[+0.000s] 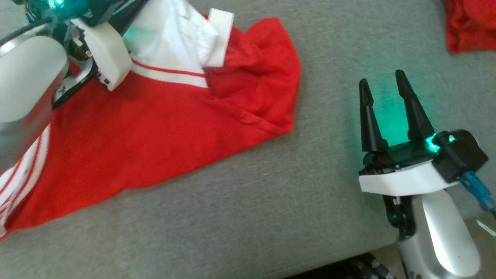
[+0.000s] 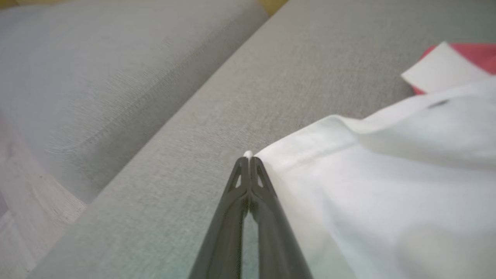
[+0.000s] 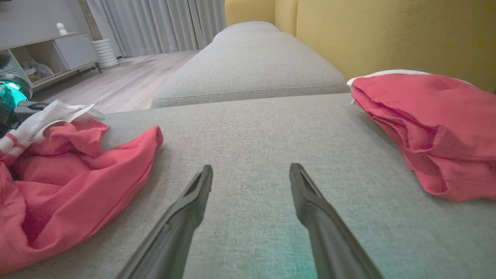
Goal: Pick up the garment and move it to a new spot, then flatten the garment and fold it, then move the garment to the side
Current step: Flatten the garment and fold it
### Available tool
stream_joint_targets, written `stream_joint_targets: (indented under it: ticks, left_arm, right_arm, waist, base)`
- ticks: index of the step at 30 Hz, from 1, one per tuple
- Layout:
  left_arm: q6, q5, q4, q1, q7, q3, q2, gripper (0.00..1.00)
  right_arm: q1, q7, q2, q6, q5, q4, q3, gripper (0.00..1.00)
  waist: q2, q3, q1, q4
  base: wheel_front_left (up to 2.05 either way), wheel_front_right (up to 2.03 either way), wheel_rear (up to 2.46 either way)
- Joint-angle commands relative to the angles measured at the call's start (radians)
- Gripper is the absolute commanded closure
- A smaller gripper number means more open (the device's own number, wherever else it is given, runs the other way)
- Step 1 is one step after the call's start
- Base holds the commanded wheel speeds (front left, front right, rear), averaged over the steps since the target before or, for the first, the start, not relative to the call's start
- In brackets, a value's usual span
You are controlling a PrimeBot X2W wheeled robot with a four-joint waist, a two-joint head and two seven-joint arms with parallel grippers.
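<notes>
A red garment [image 1: 155,128] with a white panel [image 1: 170,38] and white stripes lies spread across the left of the grey sofa seat [image 1: 271,193]. My left arm [image 1: 104,50] reaches over its upper left part. In the left wrist view my left gripper [image 2: 248,159] is shut on the edge of the white fabric [image 2: 368,186], and a sliver of cloth shows at the fingertips. My right gripper [image 1: 381,77] stands open over bare cushion, well right of the garment. In the right wrist view this gripper [image 3: 251,167] has nothing between its fingers, and the garment [image 3: 77,182] lies bunched to the left.
A second red garment [image 1: 469,23], folded, lies at the far right of the seat [image 3: 434,124]. The yellow backrest [image 3: 387,35] rises behind it. Another grey cushion [image 3: 248,66] extends beyond. The seat's front edge [image 1: 329,259] runs near my right arm.
</notes>
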Motion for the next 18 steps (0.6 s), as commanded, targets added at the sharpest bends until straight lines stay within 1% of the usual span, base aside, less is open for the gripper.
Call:
stream_joint_targets:
  ticks: [1,4,5,8,10,15,18]
  left_arm:
    - [0.003,0.011,-0.011,-0.058,-0.029,0.044,0.024,1.00]
    - [0.033,0.032,-0.024,-0.053,-0.120,0.063,0.024,1.00]
    - [0.049,0.037,-0.038,-0.046,-0.146,0.069,0.027,1.00]
    - [0.109,0.050,-0.101,-0.014,-0.202,0.091,0.062,1.00]
    - [0.161,0.057,-0.161,0.015,-0.225,0.111,0.103,1.00]
    - [0.296,0.061,-0.353,0.113,-0.250,0.171,0.239,1.00]
    - [0.353,0.049,-0.468,0.182,-0.254,0.192,0.315,1.00]
  right_arm:
    - [0.019,-0.004,-0.004,-0.001,-0.012,-0.026,0.013,0.00]
    - [0.022,-0.004,-0.004,-0.001,-0.044,-0.020,0.000,0.00]
    - [0.024,-0.004,-0.004,-0.001,-0.055,-0.018,-0.010,0.00]
    - [0.030,-0.004,-0.005,-0.001,-0.086,0.000,-0.037,0.00]
    - [0.037,-0.004,-0.011,-0.001,-0.099,0.014,-0.049,0.00]
    - [0.063,-0.004,-0.030,-0.001,-0.106,0.042,-0.078,0.00]
    - [0.086,-0.004,-0.035,-0.001,-0.107,0.057,-0.094,0.00]
  waist:
    - [0.0000,-0.032,0.0000,0.040]
    - [0.0000,-0.074,0.0000,0.095]
    - [0.0000,-0.089,0.0000,0.118]
    - [0.0000,-0.134,0.0000,0.182]
    - [0.0000,-0.163,0.0000,0.221]
    - [0.0000,-0.224,0.0000,0.309]
    - [0.0000,-0.249,0.0000,0.351]
  base:
    - [0.00,0.00,0.00]
    - [0.00,0.00,0.00]
    - [0.00,0.00,0.00]
    - [0.00,0.00,0.00]
    - [0.00,0.00,0.00]
    - [0.00,0.00,0.00]
    - [0.00,0.00,0.00]
